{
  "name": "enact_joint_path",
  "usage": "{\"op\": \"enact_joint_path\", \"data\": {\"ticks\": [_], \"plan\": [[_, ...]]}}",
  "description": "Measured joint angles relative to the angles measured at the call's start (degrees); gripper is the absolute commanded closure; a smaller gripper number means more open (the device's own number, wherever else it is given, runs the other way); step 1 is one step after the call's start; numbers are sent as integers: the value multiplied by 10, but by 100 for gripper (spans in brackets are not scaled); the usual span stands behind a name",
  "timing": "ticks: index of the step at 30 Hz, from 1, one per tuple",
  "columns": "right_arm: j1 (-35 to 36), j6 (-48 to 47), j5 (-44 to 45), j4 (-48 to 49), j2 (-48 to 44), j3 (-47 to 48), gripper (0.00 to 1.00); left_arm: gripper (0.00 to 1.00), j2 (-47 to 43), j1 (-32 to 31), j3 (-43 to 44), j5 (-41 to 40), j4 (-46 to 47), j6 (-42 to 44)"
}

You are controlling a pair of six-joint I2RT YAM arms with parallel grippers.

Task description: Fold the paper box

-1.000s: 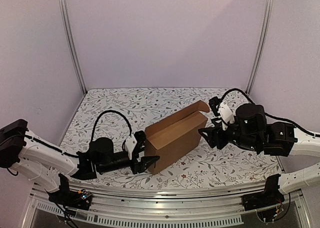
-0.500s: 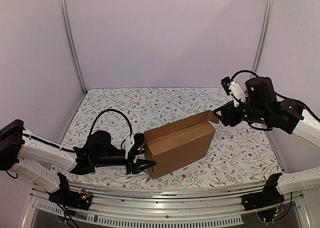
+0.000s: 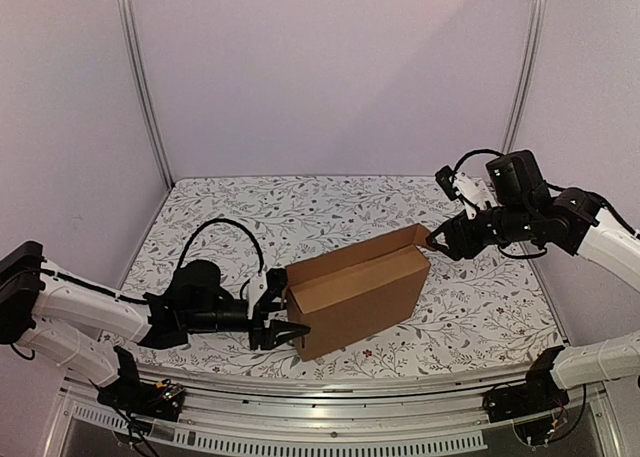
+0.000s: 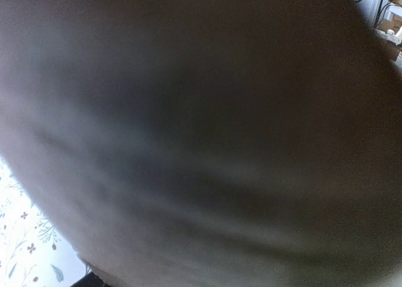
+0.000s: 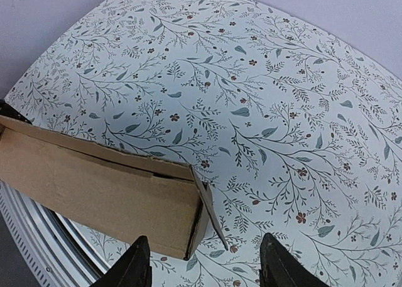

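Inspecting, we find the paper box point(image 3: 355, 292) on the table point(image 3: 300, 207), long axis spanning both arms. The right pincer point(image 5: 204, 249) hangs released, empty, over its right end. The left pincer point(image 3: 278, 322) meets its left end; we cannot tell its grip.

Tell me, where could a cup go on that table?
Bare table lies behind the paper box, up to the back wall. Crowded: the box's ends, with the left jaws at one, the right jaws at the other.

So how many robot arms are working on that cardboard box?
2. The left arm reaches in low at the box's near-left end; the right arm hangs by its far-right end.
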Motion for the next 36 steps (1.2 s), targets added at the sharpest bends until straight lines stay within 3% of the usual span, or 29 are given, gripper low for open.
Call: {"op": "enact_joint_path", "data": {"ticks": [11,18,36], "plan": [[-1,-24,-4,-5,47,31,64,75,-3,2,0,8,-7,3],[-1,-36,-5,-5,50,38,67,75,-3,2,0,8,-8,3],[-1,-41,-10,-16,67,38,100,76,-7,2,0,7,-13,2]]}}
